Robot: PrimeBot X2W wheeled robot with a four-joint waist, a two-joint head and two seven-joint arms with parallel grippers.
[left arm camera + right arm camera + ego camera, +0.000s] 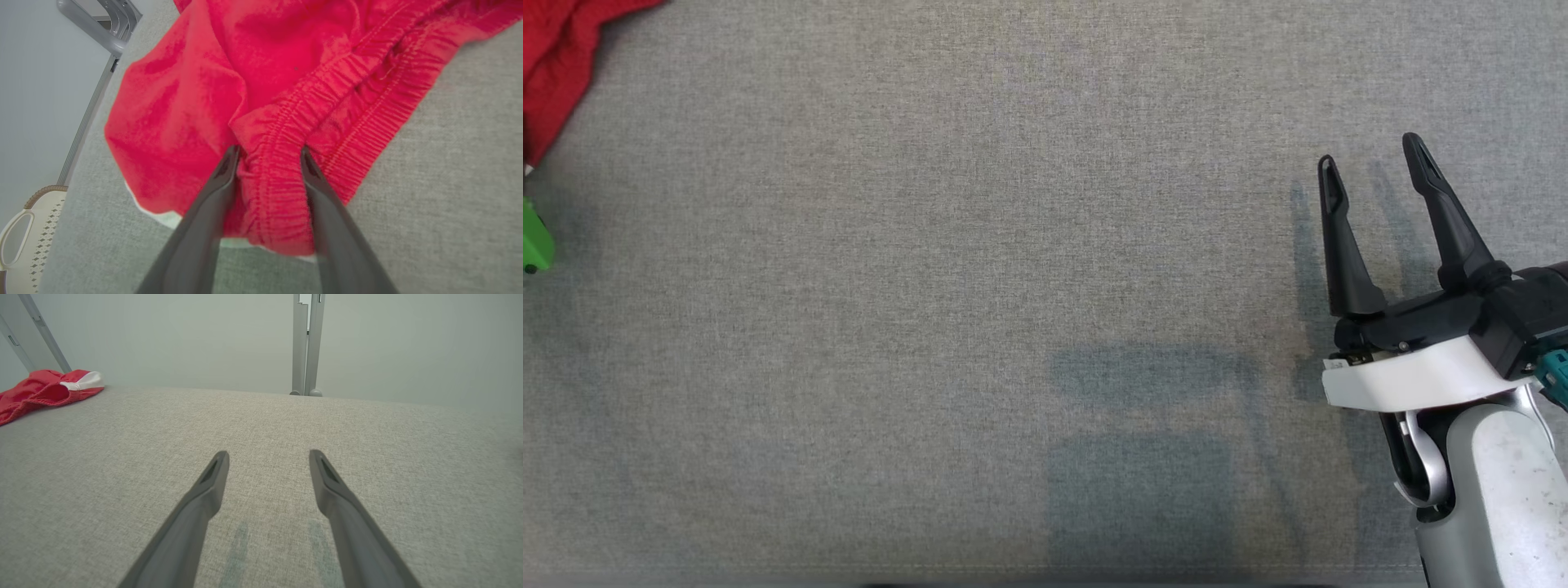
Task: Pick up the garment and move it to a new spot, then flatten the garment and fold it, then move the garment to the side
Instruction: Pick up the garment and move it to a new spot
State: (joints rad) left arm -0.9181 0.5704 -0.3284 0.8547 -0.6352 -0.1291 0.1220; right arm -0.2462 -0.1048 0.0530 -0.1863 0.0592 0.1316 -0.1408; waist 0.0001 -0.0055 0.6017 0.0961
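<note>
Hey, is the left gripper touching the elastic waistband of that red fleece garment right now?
Touching. In the left wrist view, the left gripper straddles the gathered waistband of the red fleece garment, fabric pressing against both fingers.

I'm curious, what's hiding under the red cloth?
The crumpled red fabric garment lies on the grey woven tabletop. A white edge peeks from beneath it; anything else underneath is covered.

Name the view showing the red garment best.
Left wrist view: the garment appears close up, its waistband between the fingers. Head view catches a corner, upper left; right wrist view shows it small, far left.
</note>
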